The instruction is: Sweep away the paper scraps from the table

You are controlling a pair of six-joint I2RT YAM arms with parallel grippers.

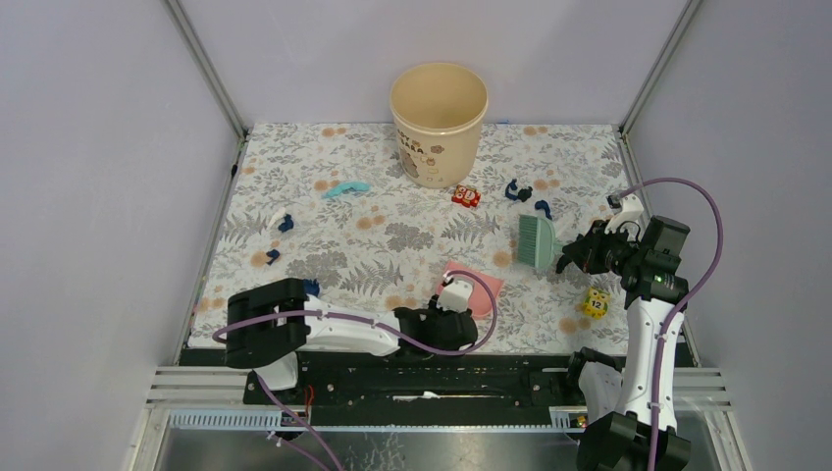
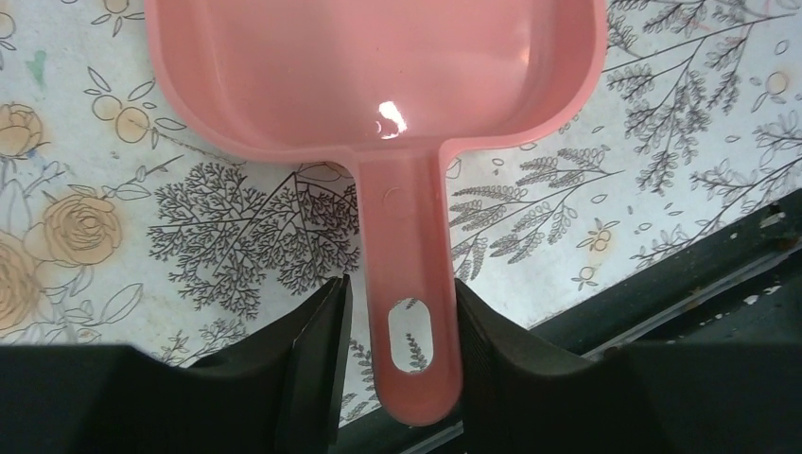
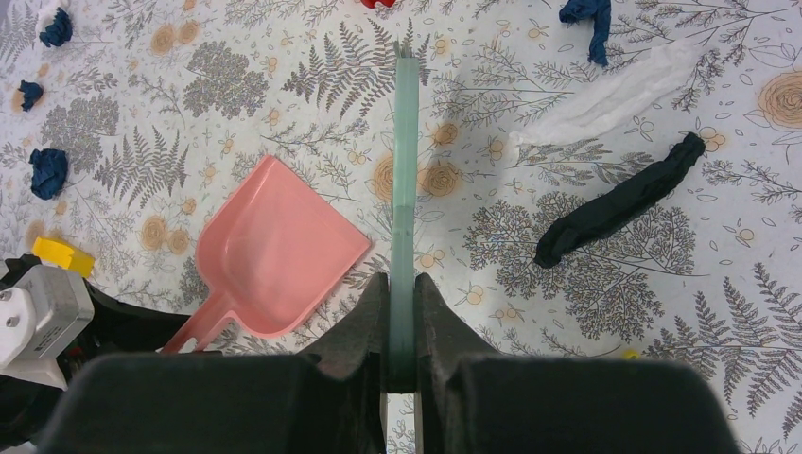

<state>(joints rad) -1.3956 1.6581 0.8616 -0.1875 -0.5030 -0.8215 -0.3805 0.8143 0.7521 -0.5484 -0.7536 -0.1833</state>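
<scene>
The pink dustpan [image 1: 484, 283] lies flat on the flowered table [image 1: 392, 235] near the front edge. My left gripper [image 1: 453, 312] is open around its handle [image 2: 409, 284]: the right finger touches it and a small gap shows at the left finger. My right gripper [image 1: 571, 257] is shut on a green brush [image 1: 536, 240], seen edge-on in the right wrist view [image 3: 405, 170], held over the cloth. Navy paper scraps lie at the left [image 1: 286, 223] [image 1: 272, 255] and back right [image 1: 517, 190] [image 1: 543, 207]; a long one [image 3: 619, 203] lies beside the brush. The light-blue strip [image 1: 345, 188] lies just left of the bucket.
A beige bucket [image 1: 439, 123] stands at the back centre. A red cube [image 1: 466, 196] sits in front of it and a yellow cube [image 1: 595, 302] by my right arm. A flat yellow piece [image 3: 61, 255] lies near my left arm. A pale strip [image 3: 615, 95] lies on the cloth.
</scene>
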